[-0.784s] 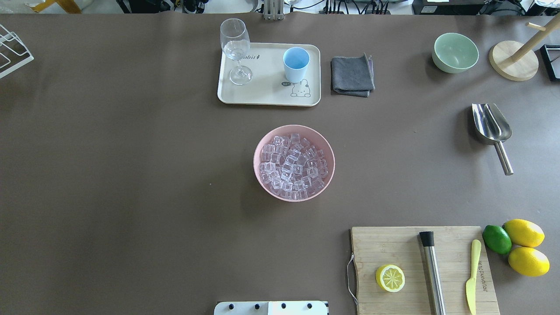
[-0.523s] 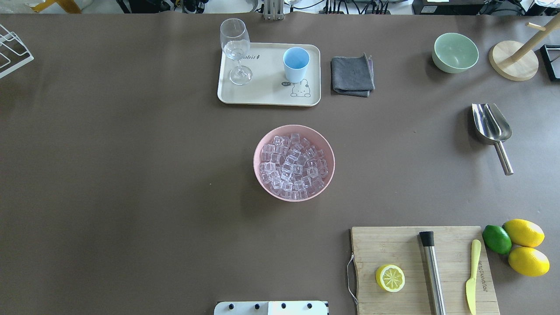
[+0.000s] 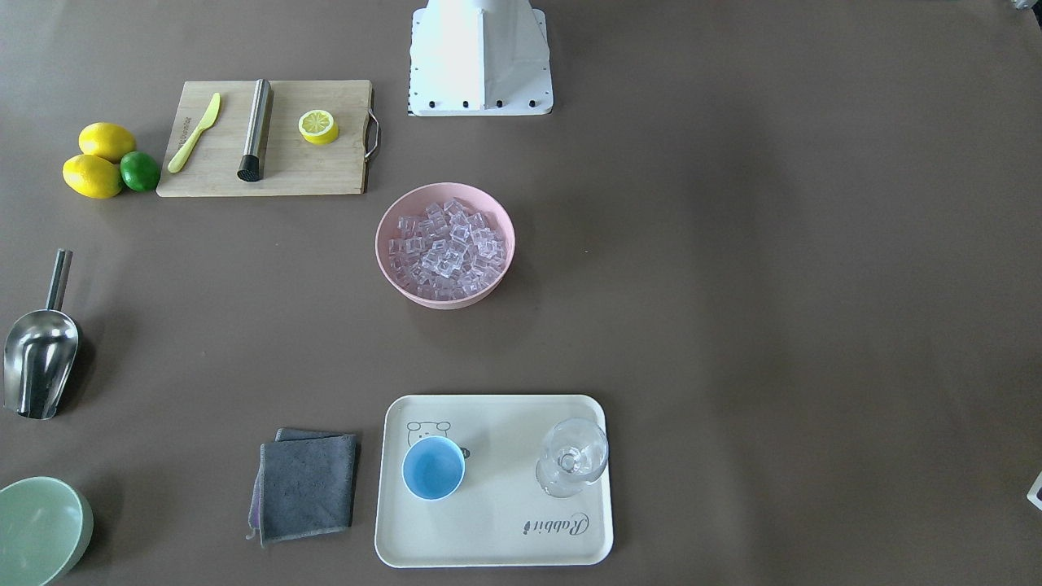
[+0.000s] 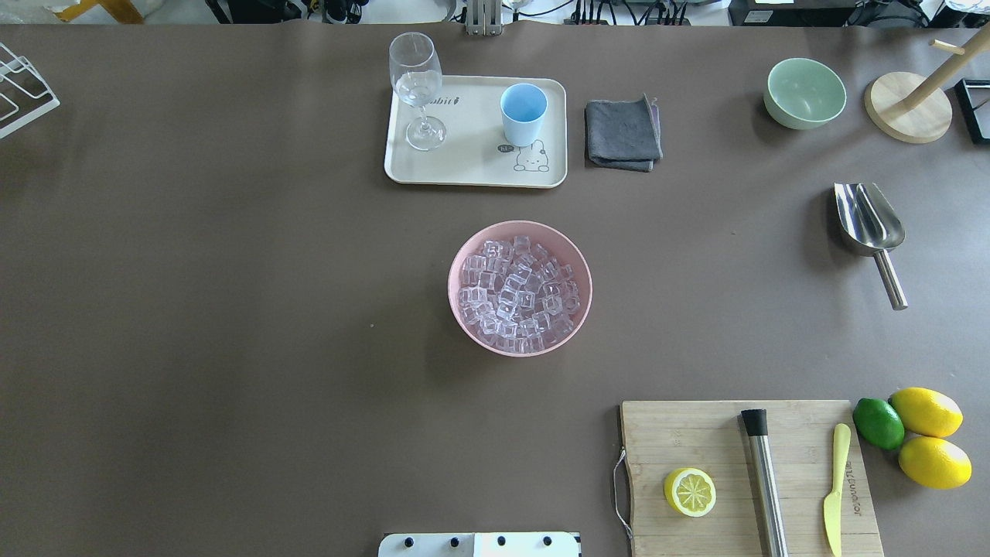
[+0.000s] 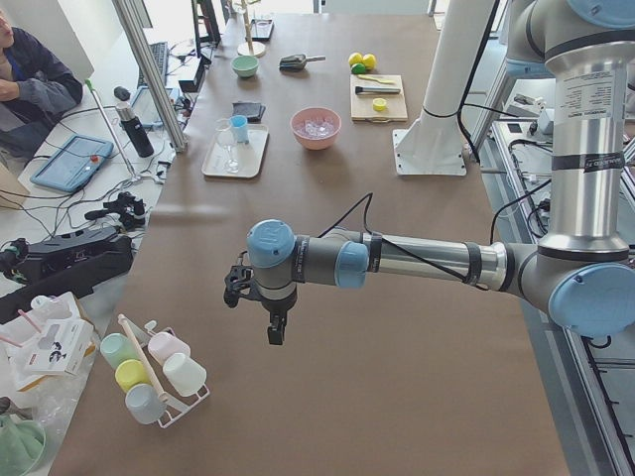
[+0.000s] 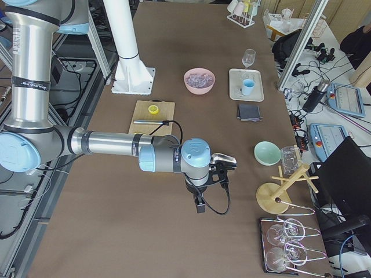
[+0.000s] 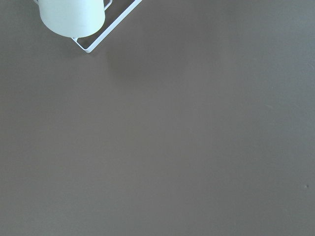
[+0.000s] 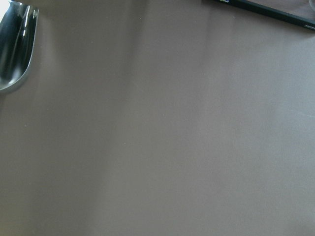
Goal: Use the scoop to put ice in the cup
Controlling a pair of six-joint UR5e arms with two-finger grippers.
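The ice (image 4: 520, 288) is a heap of clear cubes in a pink bowl (image 4: 464, 247) at the table's middle, also in the front-facing view (image 3: 444, 244). The light-blue cup (image 4: 523, 114) stands upright on a cream tray (image 4: 472, 166); it looks empty in the front-facing view (image 3: 433, 467). The steel scoop (image 4: 868, 220) lies on the table at the right, handle toward the robot; its rim shows in the right wrist view (image 8: 15, 44). My left gripper (image 5: 236, 288) and right gripper (image 6: 223, 163) show only in the side views, far from the bowl. I cannot tell whether they are open or shut.
A stemmed glass (image 4: 416, 85) shares the tray. A grey cloth (image 4: 623, 133), a green bowl (image 4: 804, 93) and a wooden stand (image 4: 909, 104) sit at the back right. A cutting board (image 4: 696, 441) with a lemon half, steel cylinder and knife lies front right, beside lemons (image 4: 928, 437).
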